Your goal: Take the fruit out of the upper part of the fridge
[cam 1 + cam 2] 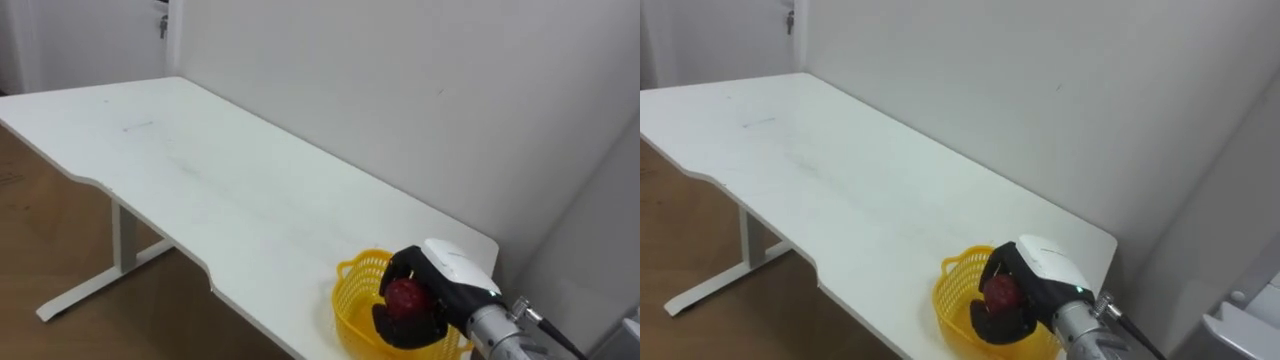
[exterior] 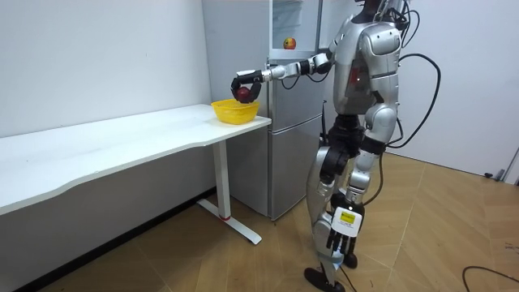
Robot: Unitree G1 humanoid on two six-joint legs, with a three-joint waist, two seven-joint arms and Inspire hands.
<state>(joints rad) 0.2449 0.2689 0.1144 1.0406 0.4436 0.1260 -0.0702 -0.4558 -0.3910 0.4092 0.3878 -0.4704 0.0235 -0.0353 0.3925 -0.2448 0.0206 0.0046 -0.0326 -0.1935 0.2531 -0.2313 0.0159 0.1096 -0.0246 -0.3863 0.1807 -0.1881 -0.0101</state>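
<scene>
White-walled room with a long white table [image 1: 200, 180] running from the upper left of the head camera's frame to its lower right. At the lower right, the robot's right hand [image 1: 443, 283] is closed around a red apple [image 1: 405, 297], dark fingers curling over the top of the fruit and the thumb under it. Hand and apple hang just above a yellow plastic basket [image 1: 352, 300] with a slotted wall, which stands on the table's near end, close to the corner and the front edge. Whether the apple touches the basket cannot be told.

In the room view the right arm reaches out level toward the frame's left from a robot standing upright on a wooden floor [image 2: 422, 227], at the centre right of the frame. A tall grey fridge [image 2: 292, 138] stands directly behind the outstretched arm, against the table's end. A small round yellow-and-red object [image 2: 289, 42] shows in the fridge's upper part, at the top centre. The left hand [image 2: 339, 239] hangs low beside the robot's leg; its grip cannot be made out.
</scene>
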